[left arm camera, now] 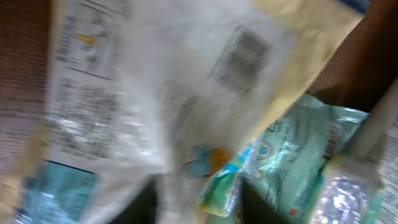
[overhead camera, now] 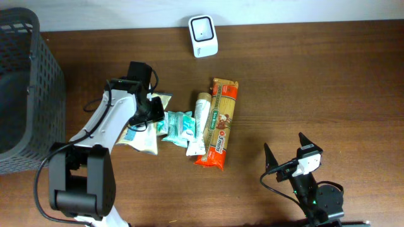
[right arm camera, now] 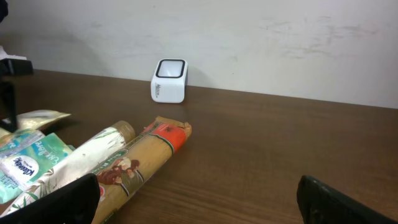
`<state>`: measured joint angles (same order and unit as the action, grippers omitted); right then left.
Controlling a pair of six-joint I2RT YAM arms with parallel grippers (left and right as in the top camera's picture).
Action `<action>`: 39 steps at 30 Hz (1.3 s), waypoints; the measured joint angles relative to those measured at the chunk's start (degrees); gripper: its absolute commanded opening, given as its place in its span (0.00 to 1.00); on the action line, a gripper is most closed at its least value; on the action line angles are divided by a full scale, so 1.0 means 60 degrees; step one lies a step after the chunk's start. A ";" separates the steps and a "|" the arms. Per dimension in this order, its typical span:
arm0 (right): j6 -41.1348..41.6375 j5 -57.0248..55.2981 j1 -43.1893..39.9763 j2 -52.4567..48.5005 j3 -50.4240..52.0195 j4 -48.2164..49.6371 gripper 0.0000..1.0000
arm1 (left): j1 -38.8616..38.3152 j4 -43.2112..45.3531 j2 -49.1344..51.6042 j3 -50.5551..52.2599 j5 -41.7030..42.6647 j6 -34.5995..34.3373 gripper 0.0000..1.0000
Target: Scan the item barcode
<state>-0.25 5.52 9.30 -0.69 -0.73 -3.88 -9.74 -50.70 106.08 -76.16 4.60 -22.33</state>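
**L claw over pouch, jaws part open**

Overhead: L claw (overhead camera: 154,110) is over the far end of the pouch (overhead camera: 144,140), just left of the tissue packs (overhead camera: 177,125). Scanner (overhead camera: 203,36) at far edge, well apart. R claw (overhead camera: 284,144) near right, jaws wide, empty.

L wrist: blurred. Pouch fills frame, barcode (left arm camera: 249,53) facing cam. Jaws part open.

R wrist: pasta (right arm camera: 149,158) near left, scanner beyond.

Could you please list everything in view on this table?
table: one, brown, under everything
basket: one, black mesh, left edge
barcode scanner: one, white, far edge
pouch: one, cream, left end of the pile
tissue packs: several, teal, right of the pouch
tube: one, white and green, right of the tissue packs
long packet: one, orange, right of the tube
left gripper: one, black, over the pouch
right gripper: one, black, open, near-right corner
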 measured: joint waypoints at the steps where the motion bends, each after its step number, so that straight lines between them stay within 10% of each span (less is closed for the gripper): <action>1: 0.0004 0.0000 0.0000 0.0000 0.0000 0.0000 0.99 | 0.0000 -0.0004 0.0000 0.0000 0.0066 -0.0022 0.88; 9: 0.0011 0.0000 -0.0004 0.0000 0.0000 0.0000 0.99 | 0.0317 -0.1464 -0.1829 -0.1381 0.0164 0.0313 1.00; 21: 0.0011 0.0000 -0.0004 0.0000 0.0000 0.0000 0.99 | 0.4215 -0.1927 -0.4280 -0.1745 -0.1865 0.5417 0.99; 32: 0.0007 0.0000 0.0000 0.0000 0.0000 0.0000 0.99 | 0.4550 -0.1953 -0.4459 -0.1734 -0.1825 0.5187 0.99; 39: 0.0007 0.0000 0.0000 0.0000 0.0000 0.0000 0.99 | 0.3085 -0.2801 -0.8080 -0.1749 -0.0244 0.4543 0.99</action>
<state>-0.21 5.52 9.30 -0.69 -0.73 -3.88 8.78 -67.51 57.60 -86.65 3.14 4.93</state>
